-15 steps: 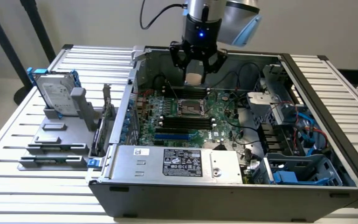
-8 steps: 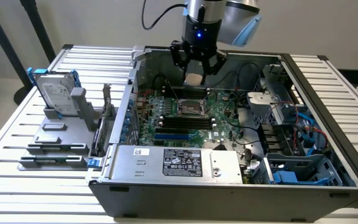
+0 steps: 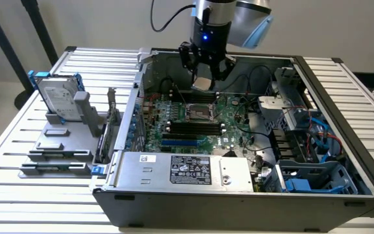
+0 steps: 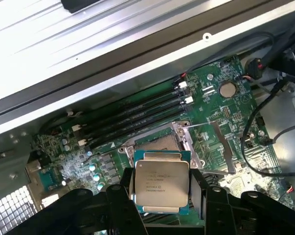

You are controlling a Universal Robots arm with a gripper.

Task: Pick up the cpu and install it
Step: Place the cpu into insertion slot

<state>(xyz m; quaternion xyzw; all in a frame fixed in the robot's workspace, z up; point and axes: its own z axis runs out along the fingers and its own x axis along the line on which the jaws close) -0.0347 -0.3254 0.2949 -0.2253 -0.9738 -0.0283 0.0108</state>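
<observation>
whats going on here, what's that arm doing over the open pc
The robot arm's end effector is gripping the cpu by its edges, held in the air inside the open computer case. The chip hangs above the green motherboard, close to the socket, and is not seated in it yet. The memory sticks sit in their slots beside the socket.

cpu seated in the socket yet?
No, the gripper holds the cpu in the air, apart from the socket on the green board below.
</observation>
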